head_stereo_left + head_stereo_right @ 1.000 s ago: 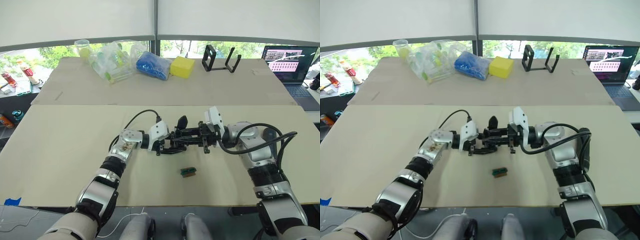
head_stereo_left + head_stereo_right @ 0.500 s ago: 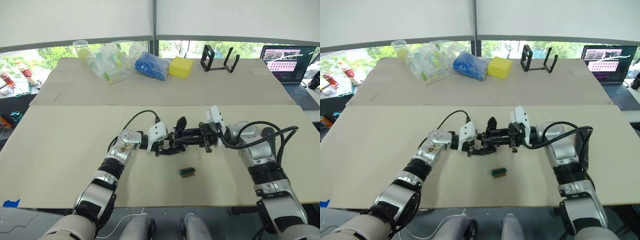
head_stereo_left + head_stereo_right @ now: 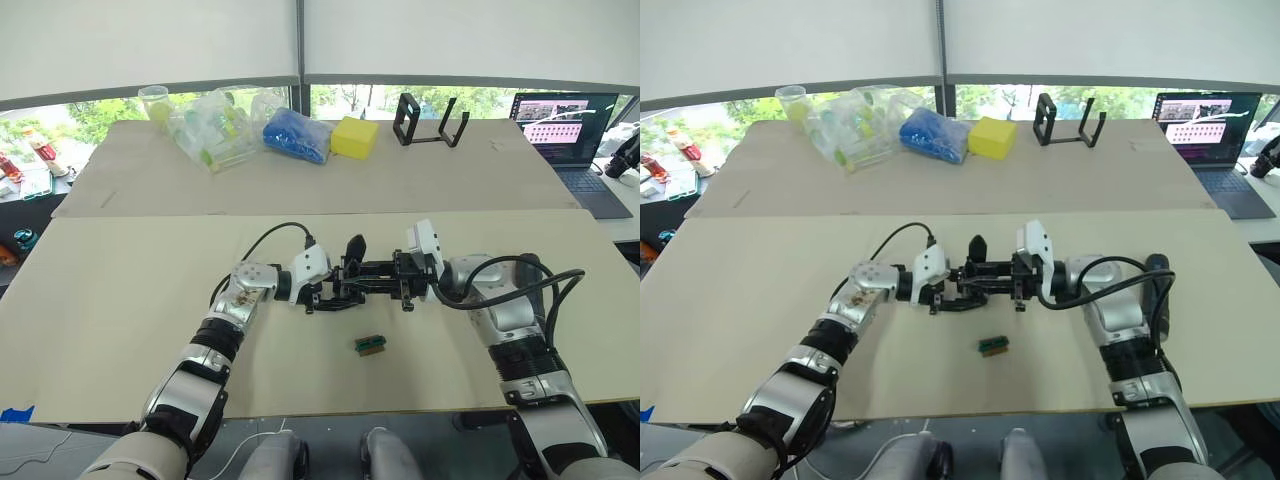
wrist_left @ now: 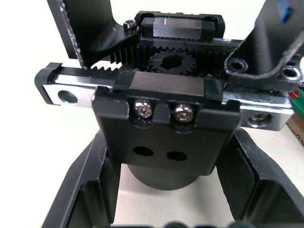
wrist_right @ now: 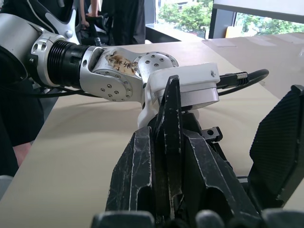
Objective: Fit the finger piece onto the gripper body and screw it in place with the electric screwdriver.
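My two grippers meet at the middle of the near table. The left gripper [image 3: 332,288] is shut on the gripper body [image 4: 166,118], clamping its round base; the body's toothed rack, gear and two screws face the left wrist camera. One black prong [image 3: 354,247] of the body stands up between the arms. The right gripper [image 3: 388,281] is shut on the finger piece [image 5: 171,137], a thin black wedge held point-up right against the gripper body. The electric screwdriver lies beside the right arm, partly hidden by its cables.
A small green-and-brown block [image 3: 371,344] lies on the table just in front of the grippers. On the far table are clear bags of bottles [image 3: 215,120], a blue bag [image 3: 295,134], a yellow block [image 3: 354,137], a black stand [image 3: 428,120] and a laptop [image 3: 570,125].
The whole picture has shifted a little, so the camera moved. Both grippers stay pressed together at the same spot, each keeping its hold.
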Robot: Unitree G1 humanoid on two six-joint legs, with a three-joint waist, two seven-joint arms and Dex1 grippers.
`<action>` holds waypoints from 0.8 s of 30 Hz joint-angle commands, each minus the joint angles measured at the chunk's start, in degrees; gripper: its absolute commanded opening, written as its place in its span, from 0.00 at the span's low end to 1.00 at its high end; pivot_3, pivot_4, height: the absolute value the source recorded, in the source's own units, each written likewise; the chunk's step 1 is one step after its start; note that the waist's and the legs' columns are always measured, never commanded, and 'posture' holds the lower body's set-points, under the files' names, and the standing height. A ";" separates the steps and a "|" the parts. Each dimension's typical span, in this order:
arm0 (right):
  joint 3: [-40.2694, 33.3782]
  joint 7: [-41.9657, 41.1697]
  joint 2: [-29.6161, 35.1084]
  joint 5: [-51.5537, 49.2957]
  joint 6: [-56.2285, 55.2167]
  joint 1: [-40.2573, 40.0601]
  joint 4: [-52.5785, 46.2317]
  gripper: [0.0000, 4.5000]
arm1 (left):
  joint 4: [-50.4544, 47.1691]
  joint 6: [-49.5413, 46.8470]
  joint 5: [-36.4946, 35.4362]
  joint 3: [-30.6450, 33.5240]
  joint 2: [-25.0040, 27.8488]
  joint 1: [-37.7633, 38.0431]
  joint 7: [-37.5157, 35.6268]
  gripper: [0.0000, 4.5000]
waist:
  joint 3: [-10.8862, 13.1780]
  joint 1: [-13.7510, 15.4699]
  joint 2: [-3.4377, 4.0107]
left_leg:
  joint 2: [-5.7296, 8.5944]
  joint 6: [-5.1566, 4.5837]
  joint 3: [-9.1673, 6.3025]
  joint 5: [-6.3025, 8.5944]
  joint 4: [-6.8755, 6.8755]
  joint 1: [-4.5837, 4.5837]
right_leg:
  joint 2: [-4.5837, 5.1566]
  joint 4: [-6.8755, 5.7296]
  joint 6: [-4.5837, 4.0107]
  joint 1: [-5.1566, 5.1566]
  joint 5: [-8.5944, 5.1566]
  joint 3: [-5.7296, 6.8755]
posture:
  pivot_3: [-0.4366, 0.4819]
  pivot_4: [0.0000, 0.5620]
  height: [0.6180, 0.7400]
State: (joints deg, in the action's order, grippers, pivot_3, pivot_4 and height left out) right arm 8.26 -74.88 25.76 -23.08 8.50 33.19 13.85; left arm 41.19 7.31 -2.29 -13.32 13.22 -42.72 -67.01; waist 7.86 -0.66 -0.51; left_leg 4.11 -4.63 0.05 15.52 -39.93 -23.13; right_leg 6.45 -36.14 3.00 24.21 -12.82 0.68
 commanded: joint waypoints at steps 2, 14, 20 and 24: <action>4.88 -1.23 -0.30 4.65 1.45 -1.32 4.25 0.08 | -1.93 -0.09 -0.54 -0.11 -0.28 0.05 -0.37 0.51 | -0.02 -0.05 0.00 | 0.00 0.00 0.00 0.00 0.00 0.00 | 0.00 0.01 0.00 0.00 0.00 -0.01 | 0.48 0.27 1.00; 4.24 0.88 -0.62 8.23 -4.86 0.30 11.58 0.08 | -2.68 -0.48 -0.75 -0.01 -0.48 0.58 0.27 0.51 | -0.61 -0.18 -0.07 | 0.00 0.01 -0.01 0.01 0.08 0.13 | 0.03 0.06 0.00 -0.08 0.00 -0.05 | 0.48 0.27 1.00; 5.68 -2.83 2.33 8.23 -5.56 -2.46 9.63 0.08 | -2.71 -0.83 -0.84 0.20 -0.20 0.51 0.74 0.51 | -0.67 -0.09 -0.01 | -0.03 0.02 -0.02 0.01 0.12 0.29 | 0.05 0.04 -0.01 -0.07 0.00 -0.12 | 0.48 0.27 1.00; 8.85 -6.63 3.95 8.49 0.19 -1.04 10.91 0.08 | -2.88 -0.96 -0.88 0.16 -0.23 0.57 0.78 0.51 | -0.67 -0.05 -0.01 | -0.02 0.00 -0.02 0.04 0.13 0.28 | 0.07 0.07 -0.01 -0.07 0.00 -0.12 | 0.48 0.27 1.00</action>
State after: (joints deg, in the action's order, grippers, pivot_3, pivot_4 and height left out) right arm 10.65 -78.91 27.19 -21.51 3.03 35.65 19.24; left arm 40.92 6.20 -2.21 -13.60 12.79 -41.91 -65.39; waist 7.19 -0.71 -0.53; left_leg 4.09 -4.64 0.04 15.56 -39.80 -22.85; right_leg 6.53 -36.07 2.99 24.15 -12.83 0.56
